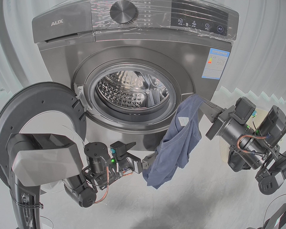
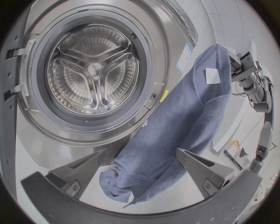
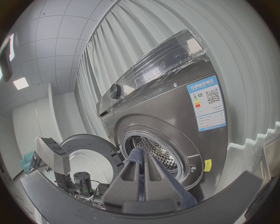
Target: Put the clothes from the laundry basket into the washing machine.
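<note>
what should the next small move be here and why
Probably shut the left end effector on the lower part of the blue garment. Its jaws stand open at the cloth, which hangs from the shut right end effector beside the open drum, so a second hold should help feed it in.

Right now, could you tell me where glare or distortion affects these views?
Head view: plastic film glints on the control panel, and the drum mirrors light. Left wrist view: fisheye bulges the door rim; corners go black. Right wrist view: curtains bow, a ceiling light glares.
</note>
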